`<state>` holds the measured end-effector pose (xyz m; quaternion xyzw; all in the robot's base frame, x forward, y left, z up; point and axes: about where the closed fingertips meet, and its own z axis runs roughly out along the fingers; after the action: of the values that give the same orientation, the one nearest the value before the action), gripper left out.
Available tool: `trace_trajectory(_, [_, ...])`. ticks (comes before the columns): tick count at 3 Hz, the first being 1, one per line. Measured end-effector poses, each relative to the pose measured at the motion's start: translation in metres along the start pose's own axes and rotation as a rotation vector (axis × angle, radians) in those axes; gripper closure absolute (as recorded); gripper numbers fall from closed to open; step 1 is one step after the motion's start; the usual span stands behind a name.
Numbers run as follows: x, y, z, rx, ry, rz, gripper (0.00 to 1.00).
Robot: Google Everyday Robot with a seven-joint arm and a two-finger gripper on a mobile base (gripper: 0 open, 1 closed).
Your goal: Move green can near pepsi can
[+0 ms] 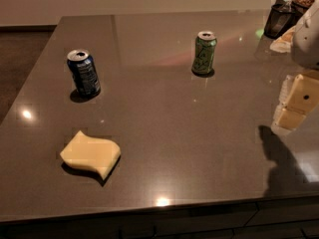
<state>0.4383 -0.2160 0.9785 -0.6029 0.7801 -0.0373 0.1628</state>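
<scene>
Your gripper [297, 103] hangs right of the green can [204, 53]; open or closed, you can't tell. The pepsi can [83, 73] stands well left of it.

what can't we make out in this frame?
Camera view:
- gripper, at the right edge above the table: its outer side is cut off by the frame edge.
- black container, top right corner: partly behind the arm, so its contents are unclear.
- green can and pepsi can: markings are too small to read, and their far sides are hidden by the cans themselves.
</scene>
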Motion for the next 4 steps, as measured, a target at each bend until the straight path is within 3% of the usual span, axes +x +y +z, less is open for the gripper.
trace_trajectory(1, [0.000,0.000,0.000,0.000,0.000,0.000,0.00])
trace_trajectory(3, [-0.028,-0.071,0.019,0.079,-0.056,0.063,0.00])
trace_trajectory(4, [-0.042,-0.113,0.038,0.117,-0.090,0.127,0.00])
